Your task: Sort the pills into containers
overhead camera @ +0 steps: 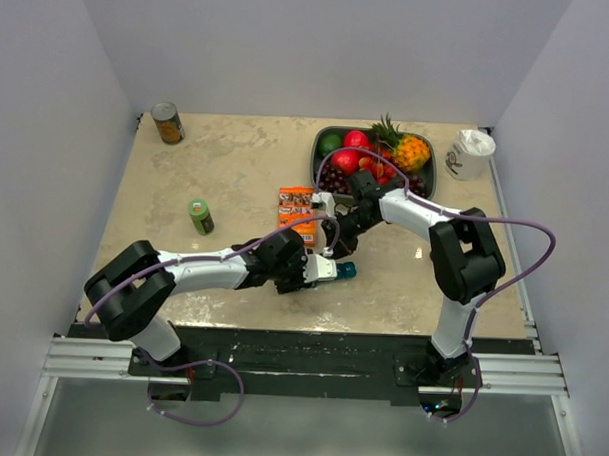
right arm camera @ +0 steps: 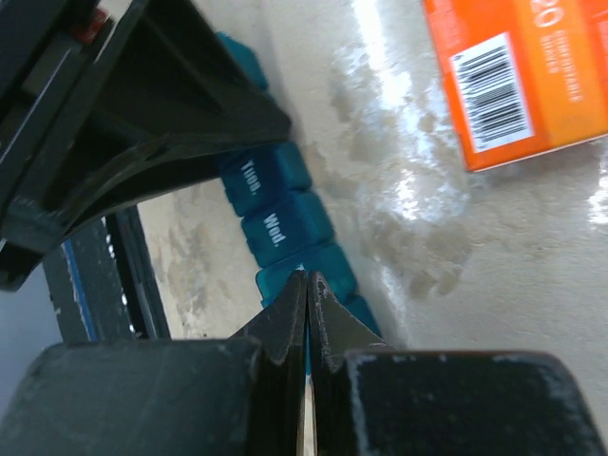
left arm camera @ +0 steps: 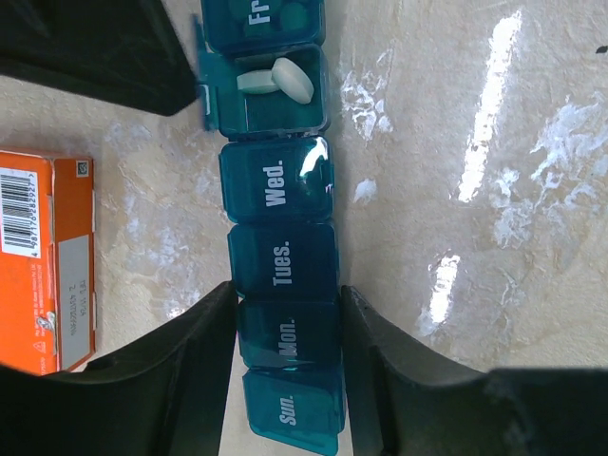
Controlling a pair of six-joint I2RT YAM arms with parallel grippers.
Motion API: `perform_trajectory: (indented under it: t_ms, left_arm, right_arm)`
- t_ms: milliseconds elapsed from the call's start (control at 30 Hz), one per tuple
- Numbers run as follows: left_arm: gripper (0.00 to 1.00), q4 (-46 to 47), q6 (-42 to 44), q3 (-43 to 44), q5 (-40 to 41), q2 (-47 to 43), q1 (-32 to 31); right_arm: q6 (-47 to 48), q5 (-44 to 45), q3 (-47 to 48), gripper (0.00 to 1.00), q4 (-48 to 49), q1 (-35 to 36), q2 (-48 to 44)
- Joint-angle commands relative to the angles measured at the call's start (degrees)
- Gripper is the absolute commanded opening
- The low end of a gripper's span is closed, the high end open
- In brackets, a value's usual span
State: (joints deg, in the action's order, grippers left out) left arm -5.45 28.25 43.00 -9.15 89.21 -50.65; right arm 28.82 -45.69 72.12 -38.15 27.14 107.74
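Teal-blue plastic pill organiser (left arm camera: 282,256), a strip of lidded day compartments, lies on the beige marbled table (left arm camera: 494,237) at lower centre of the top view, with the black left gripper (left arm camera: 288,298) clamped across its "Mon." cell. Higher in the frame, one cell is open and holds two white pills (left arm camera: 293,80). The black right gripper (right arm camera: 306,281) has its tips there, jaws pressed together with nothing visible between them, and an orange cardboard box (overhead camera: 297,210) lies just beyond.

The pill organiser (left arm camera: 283,266) lay on the table (overhead camera: 236,176) beside the carton (left arm camera: 46,261), its Mon. compartment between the fingers of the left gripper (left arm camera: 288,323). Two pills (left arm camera: 293,80) sat in the open compartment beyond Wed., by the tips of the right gripper (right arm camera: 306,285). The fruit bowl (overhead camera: 315,158) stood behind.
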Motion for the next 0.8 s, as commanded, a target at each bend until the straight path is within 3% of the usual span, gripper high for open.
perform_trajectory:
  t_ms: [0, 333, 567, 767]
  left_arm:
    - [0.20, -0.3, -2.3, 1.9, -0.3, 1.0, -0.2]
    - [0.17, 0.9, -4.7, 1.8, -0.8, 1.2, -0.2]
    - [0.15, 0.9, -5.0, 1.6, -1.2, 1.1, -0.2]
    - [0.14, 0.6, -5.1, 1.7, -1.2, 1.3, -0.3]
  right_arm:
    - [6.7, -5.5, -0.3, 0.00, -7.4, 0.3, -1.8]
    - [-1.0, 7.5, -6.1, 0.00, -1.1, 1.5, -1.5]
    - [8.2, -5.3, -2.1, 0.00, -8.7, 1.5, -5.0]
    - [10.0, -8.5, 0.0, 0.00, -11.0, 1.5, -7.7]
